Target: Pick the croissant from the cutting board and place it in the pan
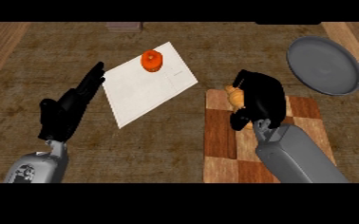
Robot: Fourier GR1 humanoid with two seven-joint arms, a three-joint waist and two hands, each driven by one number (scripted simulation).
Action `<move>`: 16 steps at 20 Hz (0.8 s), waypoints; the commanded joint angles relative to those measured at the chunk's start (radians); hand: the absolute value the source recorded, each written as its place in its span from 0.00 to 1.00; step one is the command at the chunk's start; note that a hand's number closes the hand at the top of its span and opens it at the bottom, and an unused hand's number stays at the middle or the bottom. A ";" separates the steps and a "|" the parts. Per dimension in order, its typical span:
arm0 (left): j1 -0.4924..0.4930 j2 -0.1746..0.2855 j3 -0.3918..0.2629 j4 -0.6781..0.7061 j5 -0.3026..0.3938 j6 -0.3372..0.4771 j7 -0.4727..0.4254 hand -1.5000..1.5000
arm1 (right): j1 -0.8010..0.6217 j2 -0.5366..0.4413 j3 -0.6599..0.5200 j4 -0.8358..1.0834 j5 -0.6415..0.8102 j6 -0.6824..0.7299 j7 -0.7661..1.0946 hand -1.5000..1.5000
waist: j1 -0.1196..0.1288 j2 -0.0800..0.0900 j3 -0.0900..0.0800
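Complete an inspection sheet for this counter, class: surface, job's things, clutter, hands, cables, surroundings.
Surface: brown wood-grain counter.
Job's things: croissant on the checkered cutting board, partly hidden by the right hand; grey pan at far right, apart from the board.
Clutter: orange object on a white mat, left of the board.
Hands: right hand curled round the croissant; left hand open, resting at left.
Cables: nothing seen.
Surroundings: small box at the far edge.
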State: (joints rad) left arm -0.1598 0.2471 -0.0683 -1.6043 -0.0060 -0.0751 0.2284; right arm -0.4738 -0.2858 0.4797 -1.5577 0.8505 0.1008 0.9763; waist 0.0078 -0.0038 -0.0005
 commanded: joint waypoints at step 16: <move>0.004 -0.016 0.022 0.001 -0.010 -0.022 -0.002 0.50 | -0.005 0.007 -0.319 0.051 0.155 -0.461 -0.158 1.00 | -0.003 0.007 0.001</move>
State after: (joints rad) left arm -0.1385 0.2266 -0.0625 -1.6073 -0.0295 -0.0846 0.2103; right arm -0.4722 -0.2644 0.2760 -1.5673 1.0806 -0.2503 0.9014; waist 0.0029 0.0014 0.0006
